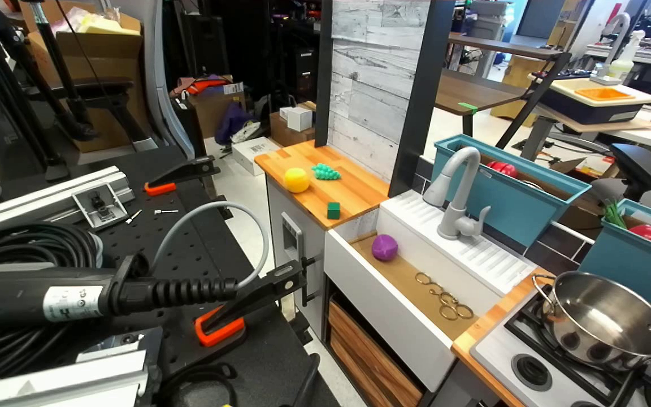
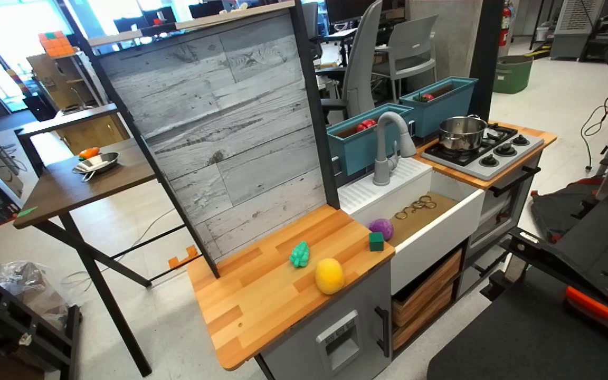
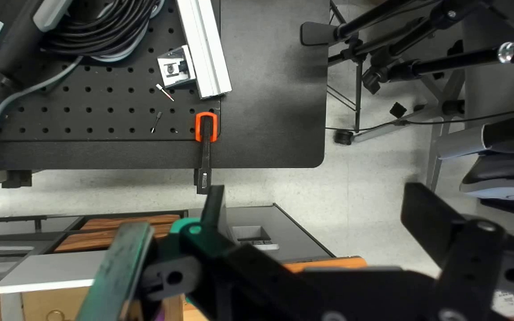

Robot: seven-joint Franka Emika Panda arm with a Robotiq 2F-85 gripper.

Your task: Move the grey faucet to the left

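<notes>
The grey faucet (image 1: 460, 198) stands upright at the back ledge of the white sink (image 1: 393, 316). Its arched spout ends in a chunky head hanging toward the basin. In an exterior view the faucet (image 2: 382, 153) shows its spout head pointing to the right side of the picture, with the stubby handle behind. The faucet is out of view in the wrist view. My gripper (image 3: 315, 196) shows only in the wrist view, with its fingers wide apart and nothing between them. It is above the kitchen's counter end, apart from the faucet.
A purple ball (image 1: 385, 247) and gold rings (image 1: 444, 299) lie in the sink. A yellow ball (image 2: 329, 276), green cube (image 2: 376, 241) and teal grapes (image 2: 300, 254) sit on the wooden counter (image 2: 251, 316). Blue planters (image 1: 506, 192) stand behind the faucet; a steel pot (image 1: 608, 319) sits on the stove.
</notes>
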